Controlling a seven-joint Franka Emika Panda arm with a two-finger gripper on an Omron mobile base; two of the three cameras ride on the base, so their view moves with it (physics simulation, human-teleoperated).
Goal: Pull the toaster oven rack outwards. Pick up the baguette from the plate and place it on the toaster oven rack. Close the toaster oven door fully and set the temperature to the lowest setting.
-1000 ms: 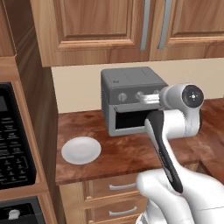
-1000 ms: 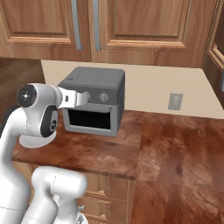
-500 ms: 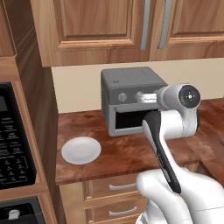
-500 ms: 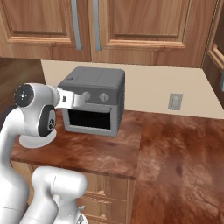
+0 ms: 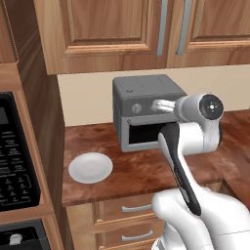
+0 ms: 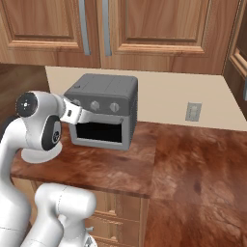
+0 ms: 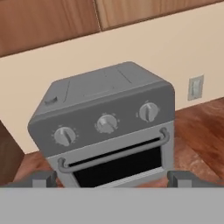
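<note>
A white robot arm faces the toaster oven point(image 7: 107, 127), a boxy dark-grey appliance standing at the back edge of the wooden bench point(image 6: 193, 159), against the pale wall under the cabinets. Its pincer point(image 7: 109, 179) hangs spread wide and empty in front of the oven's face, level with the upper part of the toaster oven door point(image 7: 118, 164), whose thin bar handle point(image 7: 114, 150) runs along the top edge just beneath three round knobs point(image 7: 106, 123). The door appears shut, its dark glass hiding whatever lies inside. Toward the left front edge of the bench sits the small white plate point(image 5: 91, 167), bare as far as can be seen; the baguette cannot be made out on it.

The oven looks heavy and rigid, unlikely to shift under a light pull. The bar handle is slim and stiff, likely smooth metal, and stands clear of the door, so it is the natural place for the fingers to close, ideally near its middle so the hinged panel swings evenly. The knobs are small and round, calling for a careful pinch across the rim.
</note>
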